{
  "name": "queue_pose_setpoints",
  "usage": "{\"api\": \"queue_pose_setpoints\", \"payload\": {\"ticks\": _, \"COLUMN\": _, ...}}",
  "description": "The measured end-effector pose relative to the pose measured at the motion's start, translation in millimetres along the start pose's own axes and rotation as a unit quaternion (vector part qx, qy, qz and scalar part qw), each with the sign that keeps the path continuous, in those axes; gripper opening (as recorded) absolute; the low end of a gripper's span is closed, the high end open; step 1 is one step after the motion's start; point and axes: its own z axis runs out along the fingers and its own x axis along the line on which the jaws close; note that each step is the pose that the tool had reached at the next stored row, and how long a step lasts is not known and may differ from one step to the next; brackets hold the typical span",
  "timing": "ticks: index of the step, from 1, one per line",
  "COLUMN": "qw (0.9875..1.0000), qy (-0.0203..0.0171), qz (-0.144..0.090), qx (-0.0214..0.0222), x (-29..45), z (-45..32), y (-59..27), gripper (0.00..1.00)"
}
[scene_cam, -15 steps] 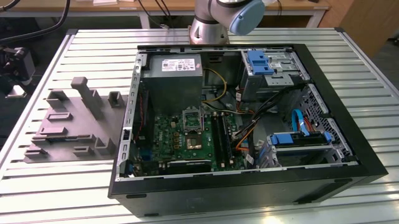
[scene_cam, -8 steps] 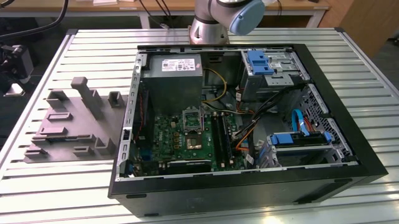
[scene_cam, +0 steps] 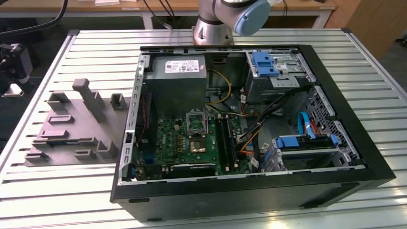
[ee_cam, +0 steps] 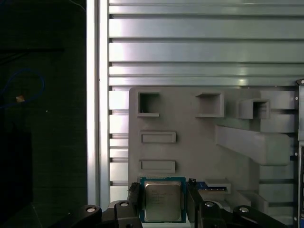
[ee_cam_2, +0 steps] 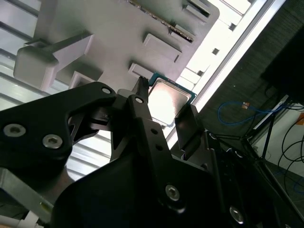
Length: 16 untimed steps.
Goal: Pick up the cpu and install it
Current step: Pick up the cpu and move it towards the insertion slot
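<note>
1. The cpu [ee_cam: 162, 200] is pinched between the two fingers [ee_cam: 134, 199] of the end effector [ee_cam: 163, 202], which is clenched on its opposite edges. The lid faces the first wrist view, and the chip appears to hang above the grey tray [ee_cam: 190, 142], clear of it.
2. The hold is on thin rims only, so we judge a slip or a twist to be the main risk. A tilted chip could drop onto the tray, or meet the socket [scene_cam: 196, 125] crooked and damage the contacts.
3. In the exterior view the tray lies on the slatted tabletop [scene_cam: 38, 191], at the exterior view's left of the open computer case [scene_cam: 254, 193]. The socket sits on the green board [scene_cam: 184, 145] — its frame is open.
4. The case walls, the grey power box [scene_cam: 180, 81] and loose cables [scene_cam: 260, 119] crowd the board — any of them could snag the end effector.
</note>
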Motion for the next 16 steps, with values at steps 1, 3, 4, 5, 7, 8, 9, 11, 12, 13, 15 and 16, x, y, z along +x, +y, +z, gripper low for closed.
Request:
{"api": "queue_pose_setpoints", "payload": {"ticks": 1, "qw": 1.0000, "qy": 0.0000, "qz": 0.000, "qx": 0.0000, "x": 0.0, "z": -0.3, "y": 0.0, "gripper": 0.47}}
{"api": "queue_pose_setpoints", "payload": {"ticks": 3, "qw": 1.0000, "qy": 0.0001, "qz": 0.000, "qx": 0.0000, "x": 0.0, "z": -1.0, "y": 0.0, "gripper": 0.47}}
{"api": "queue_pose_setpoints", "payload": {"ticks": 4, "qw": 1.0000, "qy": 0.0000, "qz": 0.000, "qx": 0.0000, "x": 0.0, "z": -1.2, "y": 0.0, "gripper": 0.47}}
{"api": "queue_pose_setpoints", "payload": {"ticks": 5, "qw": 1.0000, "qy": 0.0001, "qz": 0.000, "qx": 0.0000, "x": 0.0, "z": -1.6, "y": 0.0, "gripper": 0.47}}
{"api": "queue_pose_setpoints", "payload": {"ticks": 7, "qw": 1.0000, "qy": 0.0000, "qz": 0.000, "qx": 0.0001, "x": 0.0, "z": -2.2, "y": 0.0, "gripper": 0.47}}
{"api": "queue_pose_setpoints", "payload": {"ticks": 8, "qw": 1.0000, "qy": 0.0000, "qz": 0.000, "qx": 0.0003, "x": -0.1, "z": -2.5, "y": 0.2, "gripper": 0.47}}
{"api": "queue_pose_setpoints", "payload": {"ticks": 9, "qw": 1.0000, "qy": 0.0001, "qz": 0.000, "qx": 0.0005, "x": -0.1, "z": -3.1, "y": 0.3, "gripper": 0.47}}
{"api": "queue_pose_setpoints", "payload": {"ticks": 11, "qw": 1.0000, "qy": 0.0001, "qz": 0.000, "qx": 0.0005, "x": -0.1, "z": -4.7, "y": 0.2, "gripper": 0.47}}
{"api": "queue_pose_setpoints", "payload": {"ticks": 12, "qw": 1.0000, "qy": 0.0000, "qz": 0.000, "qx": 0.0005, "x": -0.1, "z": -5.9, "y": 0.2, "gripper": 0.47}}
{"api": "queue_pose_setpoints", "payload": {"ticks": 13, "qw": 1.0000, "qy": 0.0000, "qz": 0.000, "qx": 0.0005, "x": -0.1, "z": -7.1, "y": 0.2, "gripper": 0.47}}
{"api": "queue_pose_setpoints", "payload": {"ticks": 15, "qw": 1.0000, "qy": 0.0000, "qz": 0.000, "qx": 0.0005, "x": -0.1, "z": -9.8, "y": 0.2, "gripper": 0.47}}
{"api": "queue_pose_setpoints", "payload": {"ticks": 16, "qw": 1.0000, "qy": 0.0001, "qz": 0.000, "qx": 0.0005, "x": -0.2, "z": -11.1, "y": 0.2, "gripper": 0.47}}
